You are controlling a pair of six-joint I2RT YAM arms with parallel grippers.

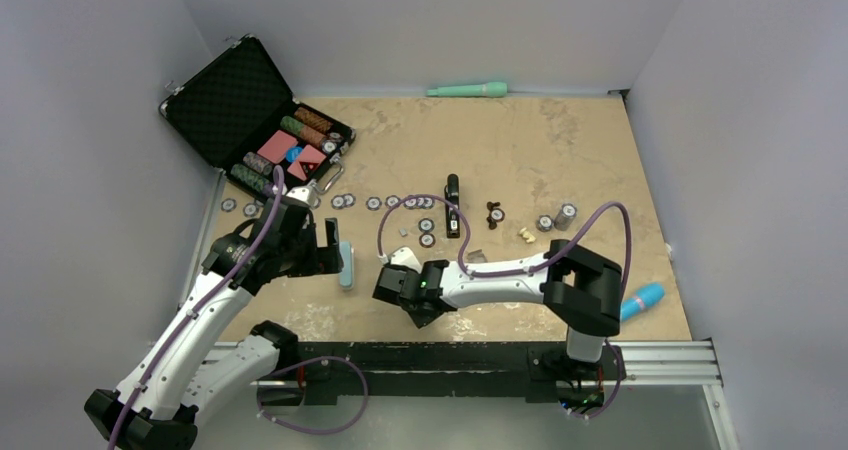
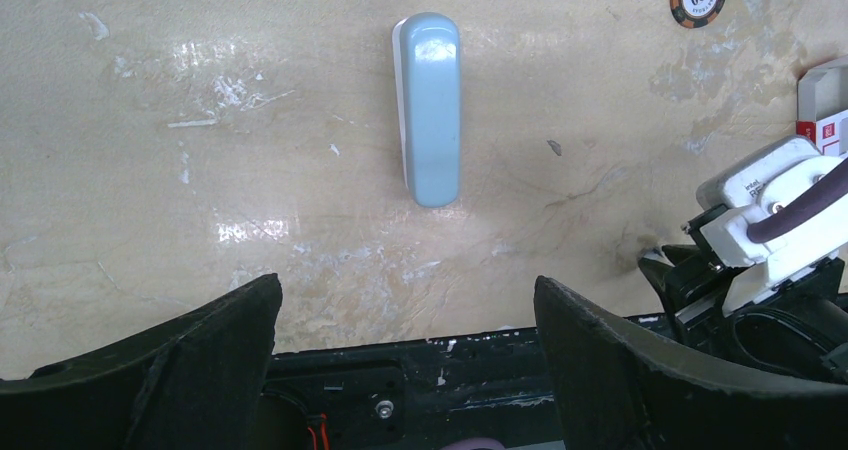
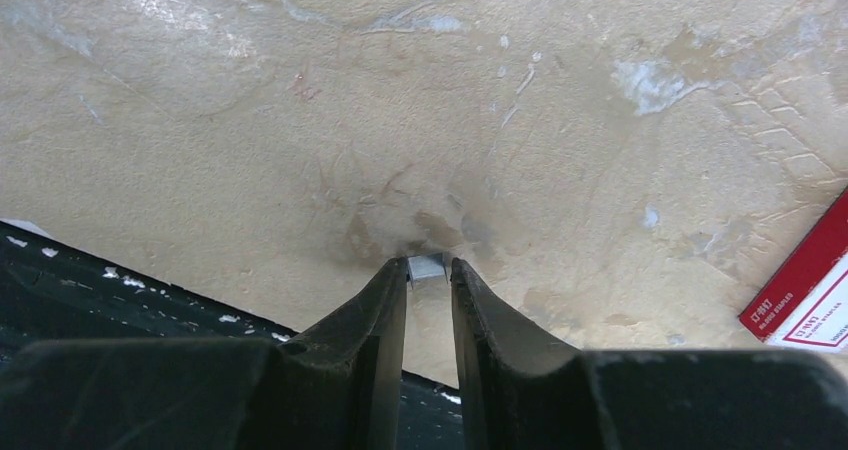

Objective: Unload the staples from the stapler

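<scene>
The black stapler (image 1: 452, 208) lies on the tan table (image 1: 560, 150) near the middle, away from both grippers. My right gripper (image 3: 429, 275) is low over the table near its front edge, shut on a tiny silvery strip of staples (image 3: 427, 267) held between the fingertips. In the top view the right gripper (image 1: 388, 292) is left of the stapler's near end and hides the staples. My left gripper (image 2: 405, 290) is open and empty, its jaws wide apart. In the top view the left gripper (image 1: 335, 245) is right beside the pale teal bar (image 1: 345, 265).
The red-and-white box (image 3: 805, 300) lies just right of my right gripper. An open black case (image 1: 250, 120) of chips stands back left. A row of poker chips (image 1: 373, 203) crosses the middle. A blue cylinder (image 1: 642, 300) lies far right. The black rail (image 1: 450, 355) runs along the near edge.
</scene>
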